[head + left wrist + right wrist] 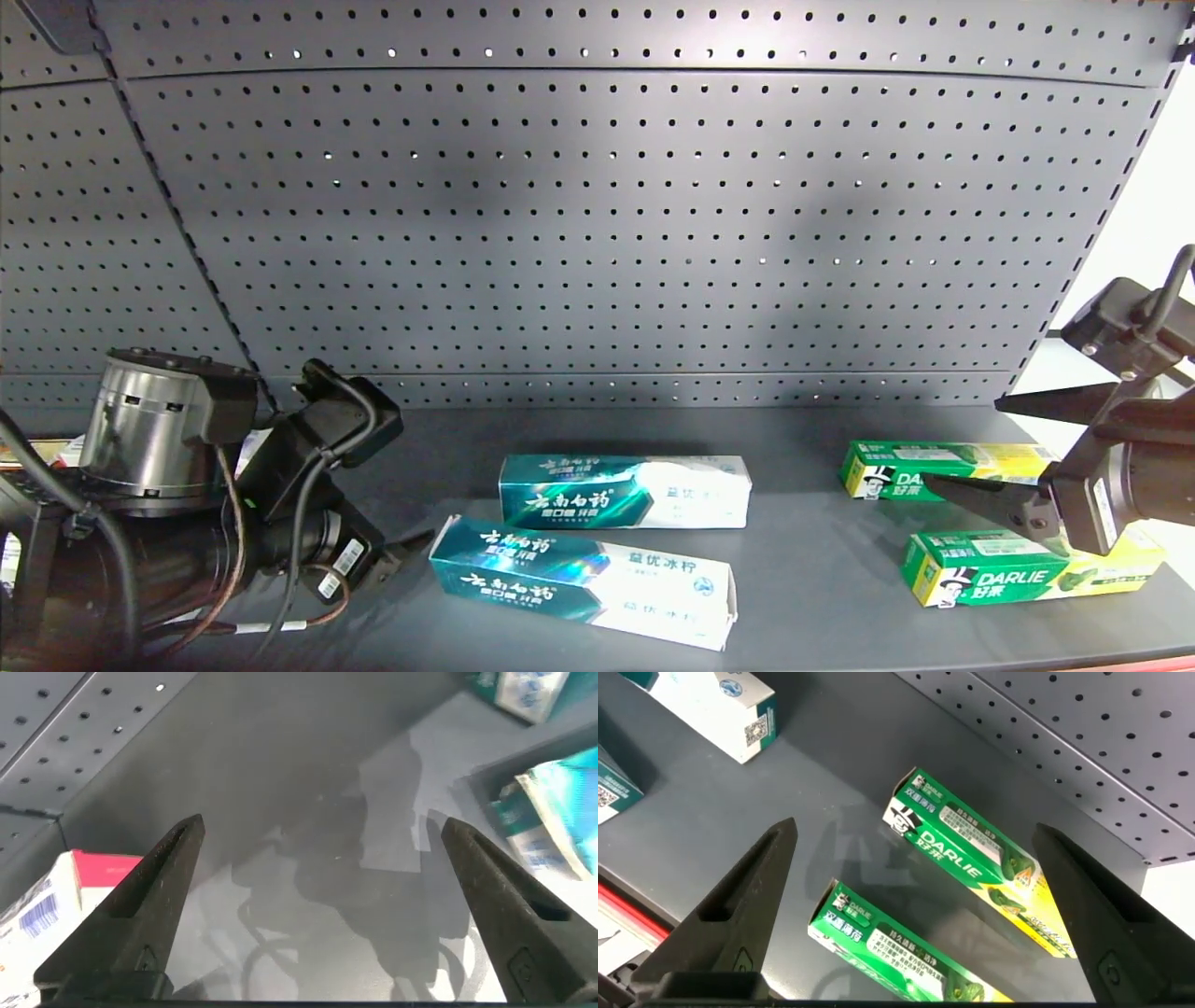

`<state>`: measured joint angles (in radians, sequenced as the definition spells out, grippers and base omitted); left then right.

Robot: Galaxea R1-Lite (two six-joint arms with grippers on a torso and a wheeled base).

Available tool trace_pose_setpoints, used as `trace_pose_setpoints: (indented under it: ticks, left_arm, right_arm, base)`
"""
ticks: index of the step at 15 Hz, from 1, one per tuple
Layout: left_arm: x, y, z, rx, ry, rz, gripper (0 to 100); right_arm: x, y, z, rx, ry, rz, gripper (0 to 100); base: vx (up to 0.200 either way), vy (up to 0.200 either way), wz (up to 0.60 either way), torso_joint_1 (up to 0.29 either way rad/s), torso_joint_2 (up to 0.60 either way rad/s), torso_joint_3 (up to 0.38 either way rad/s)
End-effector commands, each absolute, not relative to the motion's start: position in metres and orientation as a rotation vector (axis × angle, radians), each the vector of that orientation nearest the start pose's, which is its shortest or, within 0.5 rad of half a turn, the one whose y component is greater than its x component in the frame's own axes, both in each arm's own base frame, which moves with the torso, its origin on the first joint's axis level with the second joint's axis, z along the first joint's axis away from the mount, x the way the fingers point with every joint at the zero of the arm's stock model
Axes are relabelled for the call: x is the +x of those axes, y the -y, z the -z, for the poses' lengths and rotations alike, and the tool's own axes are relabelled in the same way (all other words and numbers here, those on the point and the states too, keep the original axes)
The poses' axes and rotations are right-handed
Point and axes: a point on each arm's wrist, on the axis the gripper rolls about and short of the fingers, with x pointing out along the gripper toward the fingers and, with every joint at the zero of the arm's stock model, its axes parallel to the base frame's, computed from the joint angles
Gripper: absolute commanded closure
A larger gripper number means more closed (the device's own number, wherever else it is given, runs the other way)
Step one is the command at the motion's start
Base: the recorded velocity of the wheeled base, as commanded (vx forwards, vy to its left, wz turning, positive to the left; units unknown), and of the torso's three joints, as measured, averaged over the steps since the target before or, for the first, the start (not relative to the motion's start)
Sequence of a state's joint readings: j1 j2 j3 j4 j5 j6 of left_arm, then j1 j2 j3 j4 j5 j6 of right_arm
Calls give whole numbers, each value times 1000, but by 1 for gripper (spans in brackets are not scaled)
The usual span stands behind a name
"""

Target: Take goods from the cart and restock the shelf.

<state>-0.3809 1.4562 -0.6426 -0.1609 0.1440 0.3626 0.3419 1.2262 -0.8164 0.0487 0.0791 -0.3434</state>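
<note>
Both of my pincers are spread wide and hold nothing. My left pincer sits low at about 8 o'clock in the head view, just over the dark grey shelf, its tip close to the left end of the nearer teal-and-white toothpaste box. From the left wrist, the fingers stand far apart above bare shelf, and that teal box lies off to one side, with a red-and-white box on the other.

My right pincer hangs at about 3 to 4 o'clock, above the green boxes and apart from them. The right wrist shows its fingers splayed on either side of the two green toothpaste boxes.

The goods all lie flat on the shelf:
- the nearer teal box, at about 6 o'clock, is turned a little askew
- the farther teal box lies just behind it at 12 o'clock from it, close but not touching, square to the back wall
- the farther green box lies at about 4 o'clock in the head view, partly behind my right finger, nearer the back wall
- the nearer green box lies toward the front edge at 5 o'clock

The two green boxes run roughly side by side with a strip of shelf between them, well apart from the teal pair. Behind everything rises the grey pegboard — the shelf's back wall
</note>
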Motion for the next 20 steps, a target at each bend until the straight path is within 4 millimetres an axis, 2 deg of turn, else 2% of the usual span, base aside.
trace_pose_setpoints:
  ticks: [1,12,20]
  left_arm:
    - [205,83,-162,524,-576,359,0]
    - [190,105,-161,559,-553,456,0]
    - [187,107,-163,564,-543,467,0]
  right_arm:
    - [172,-64,-236,-395,-389,-492,0]
    - [171,-65,-235,-397,-389,-497,0]
    - [171,-65,-235,-397,-389,-497,0]
  base:
    - [0,0,0,0,0,0]
    - [0,0,0,0,0,0]
    - [0,0,0,0,0,0]
